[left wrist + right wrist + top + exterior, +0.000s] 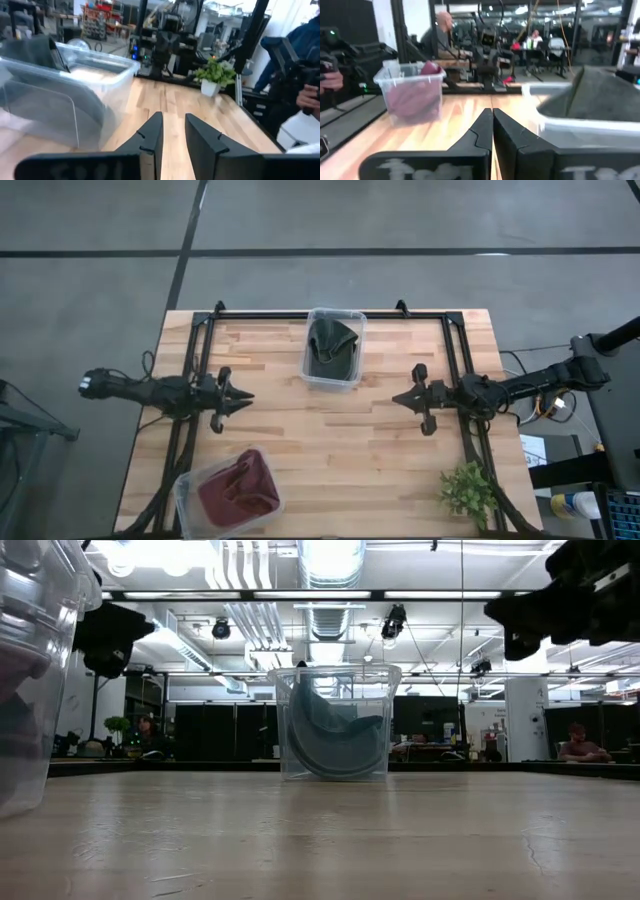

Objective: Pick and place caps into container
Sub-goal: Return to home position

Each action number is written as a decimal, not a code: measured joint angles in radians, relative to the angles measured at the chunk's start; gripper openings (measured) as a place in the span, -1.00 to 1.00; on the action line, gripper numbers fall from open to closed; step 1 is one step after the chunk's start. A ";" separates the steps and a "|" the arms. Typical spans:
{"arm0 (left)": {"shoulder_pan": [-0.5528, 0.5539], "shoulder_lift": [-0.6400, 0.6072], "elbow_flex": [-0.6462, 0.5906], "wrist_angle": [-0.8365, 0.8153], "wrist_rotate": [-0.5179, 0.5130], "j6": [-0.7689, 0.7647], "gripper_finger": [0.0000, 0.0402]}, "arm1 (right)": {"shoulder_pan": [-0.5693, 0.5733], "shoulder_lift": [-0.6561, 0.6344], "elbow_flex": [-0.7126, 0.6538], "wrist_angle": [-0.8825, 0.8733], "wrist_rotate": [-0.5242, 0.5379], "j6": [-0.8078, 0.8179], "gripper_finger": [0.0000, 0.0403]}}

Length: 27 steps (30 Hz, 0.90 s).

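Dark olive-green caps [332, 345] lie in a clear container [311, 370] at the table's far middle; in the low view a cap [335, 735] curves against that container's wall [385, 690]. Maroon caps [240, 488] fill a second clear container [187, 485] at the near left corner, whose wall [387, 80] also shows in the right wrist view with maroon caps [415, 97] inside. My left gripper [247, 397] hovers left of centre, narrowly open [173, 122], holding nothing. My right gripper [396, 397] hovers right of centre, shut and empty [492, 116].
A small leafy plant in a white pot [468, 490] stands at the table's near right corner. Black frame rails [195, 370] run along the left, right and far sides. Bare wood lies between the two grippers. A person [300, 55] stands beyond the table's near edge.
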 joint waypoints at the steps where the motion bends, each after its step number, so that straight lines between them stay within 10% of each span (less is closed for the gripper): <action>1: 0.013 -0.004 -0.002 -0.012 0.017 -0.004 -0.64 | -0.006 -0.018 0.000 -0.034 0.001 0.009 -0.96; 27: 0.062 -0.061 -0.005 -0.039 0.028 0.067 -0.70 | -0.022 -0.527 0.000 -0.550 0.006 0.067 -0.96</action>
